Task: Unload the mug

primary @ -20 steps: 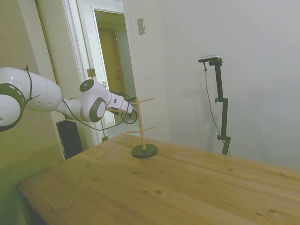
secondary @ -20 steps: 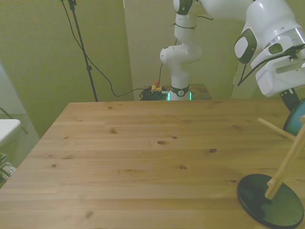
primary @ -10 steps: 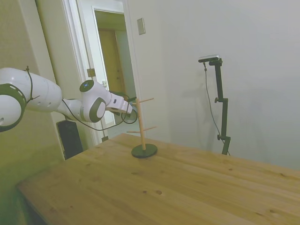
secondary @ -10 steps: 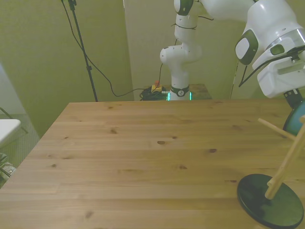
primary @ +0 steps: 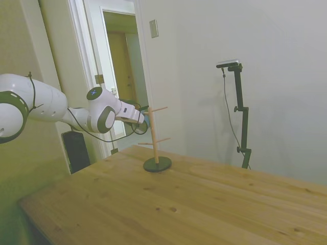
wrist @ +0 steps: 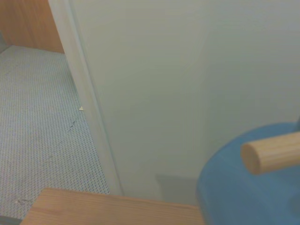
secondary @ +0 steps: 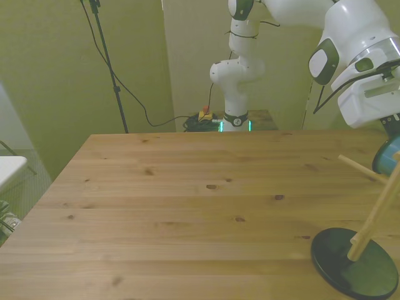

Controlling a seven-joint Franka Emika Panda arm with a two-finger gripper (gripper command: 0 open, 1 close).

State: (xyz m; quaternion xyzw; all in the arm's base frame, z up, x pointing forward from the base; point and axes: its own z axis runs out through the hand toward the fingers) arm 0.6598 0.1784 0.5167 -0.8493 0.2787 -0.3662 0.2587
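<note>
Mug (secondary: 389,154) is now sitting at a slightly different angle on the rack's (primary: 153,137) peg (wrist: 272,152) than a second ago, suggesting unloading is underway; pincer (primary: 141,120) grip is hidden, cannot tell.

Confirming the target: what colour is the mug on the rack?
Teal-blue enamel mug, clearest in the wrist view.

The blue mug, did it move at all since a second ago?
Yes, a little. In the front view the mug now sits at a slightly different angle against the wooden rack, whose round base has stayed put.
</note>
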